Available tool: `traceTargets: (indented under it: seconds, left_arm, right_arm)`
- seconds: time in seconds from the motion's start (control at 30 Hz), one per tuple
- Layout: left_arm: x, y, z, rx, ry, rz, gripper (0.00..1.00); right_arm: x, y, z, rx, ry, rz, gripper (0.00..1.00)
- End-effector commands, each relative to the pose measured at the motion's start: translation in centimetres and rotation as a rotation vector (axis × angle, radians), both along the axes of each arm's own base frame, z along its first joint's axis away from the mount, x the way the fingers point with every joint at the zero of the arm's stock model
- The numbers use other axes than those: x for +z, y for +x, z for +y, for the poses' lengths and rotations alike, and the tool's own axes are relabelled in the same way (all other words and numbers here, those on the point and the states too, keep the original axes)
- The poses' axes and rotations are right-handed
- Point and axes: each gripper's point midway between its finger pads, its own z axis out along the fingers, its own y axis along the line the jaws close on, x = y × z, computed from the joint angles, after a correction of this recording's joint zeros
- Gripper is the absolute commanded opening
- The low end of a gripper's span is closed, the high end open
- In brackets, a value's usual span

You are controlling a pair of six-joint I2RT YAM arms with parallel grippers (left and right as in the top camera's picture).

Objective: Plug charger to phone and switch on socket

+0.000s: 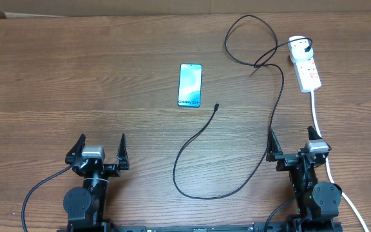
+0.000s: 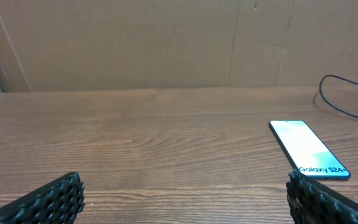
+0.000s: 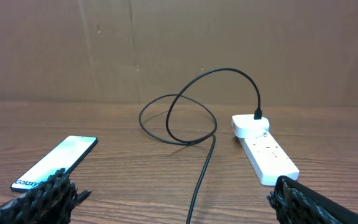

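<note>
The phone lies face up in the middle of the table. The free tip of the charger rests near its lower right corner, probably laid out for an easy reach. Its plug already sits in the socket, far right. The left jaws and right jaws wait at the near edge, spread wide, holding and touching nothing.
</note>
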Motion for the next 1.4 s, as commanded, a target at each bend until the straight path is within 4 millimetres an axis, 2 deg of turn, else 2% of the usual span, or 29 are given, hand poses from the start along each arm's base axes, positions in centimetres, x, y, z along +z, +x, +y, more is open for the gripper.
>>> traceTargets:
  seconds: [0.0,1.3,1.37]
  left_arm:
    - [-0.05,-0.03,0.15,0.008,-0.009,-0.003,1.00]
    - [-0.04,-0.03,0.16,0.008,-0.009,-0.004,1.00]
    - [0.64,0.00,0.15,0.007,-0.007,-0.031,0.99]
  right_arm:
    - [-0.18,0.01,0.10,0.004,0.002,-0.003,1.00]
    - [-0.18,0.01,0.11,0.005,0.002,-0.003,1.00]
    - [-0.18,0.01,0.10,0.004,0.002,-0.003,1.00]
